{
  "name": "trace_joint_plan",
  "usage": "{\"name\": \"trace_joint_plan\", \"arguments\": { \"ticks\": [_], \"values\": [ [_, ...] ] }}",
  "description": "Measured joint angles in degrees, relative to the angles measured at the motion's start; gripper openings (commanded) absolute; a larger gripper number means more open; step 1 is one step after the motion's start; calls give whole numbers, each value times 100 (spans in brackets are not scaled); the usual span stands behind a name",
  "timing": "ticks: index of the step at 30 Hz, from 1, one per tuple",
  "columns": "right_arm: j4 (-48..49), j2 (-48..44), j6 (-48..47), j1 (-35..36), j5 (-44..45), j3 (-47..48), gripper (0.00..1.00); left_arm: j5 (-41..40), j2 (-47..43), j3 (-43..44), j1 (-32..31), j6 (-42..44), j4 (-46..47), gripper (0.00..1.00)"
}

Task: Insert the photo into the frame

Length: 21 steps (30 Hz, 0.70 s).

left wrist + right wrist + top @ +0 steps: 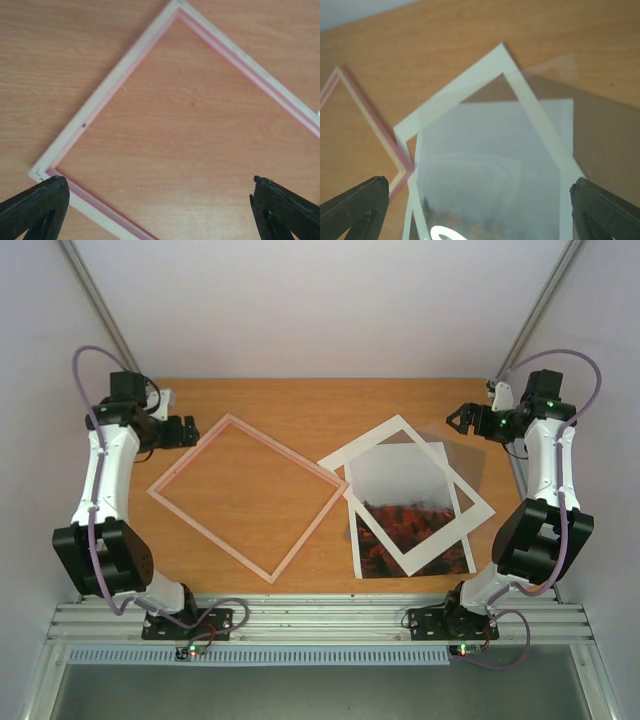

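The frame point(290, 448), a thin pale pink border, lies turned like a diamond on the left half of the table. In the left wrist view the frame point(125, 75) shows bare wood inside it. My left gripper point(190, 430) hovers open by the frame's far-left edge, its jaws point(159, 182) wide with nothing between them. The photo point(405, 495), grey sky over red-orange mountains, lies on the right under a white mat point(372, 440). Open and empty, my right gripper point(456, 420) hangs past the mat's far-right side; its jaws point(479, 181) point toward the photo point(490, 165).
The white mat point(535, 115) lies skewed on the photo, and its left corner touches the frame's right corner point(402, 167). A darker brownish patch point(600, 130) shows beside the mat's far edge. The table's back edge and side walls are close behind both grippers.
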Motion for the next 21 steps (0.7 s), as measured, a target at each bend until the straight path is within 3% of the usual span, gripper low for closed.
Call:
{"name": "trace_joint_plan", "arguments": {
  "ticks": [8, 14, 21],
  "values": [
    [-1222, 17, -975, 24, -129, -166, 99, -26, -479, -955, -1029, 608, 74, 99],
    [-1976, 74, -1561, 46, -184, -363, 99, -208, -422, -1620, -2732, 1200, 435, 99],
    [-2479, 72, -1934, 52, -188, -717, 98, -295, 195, -1744, -4236, 1635, 901, 99]
  ]
}}
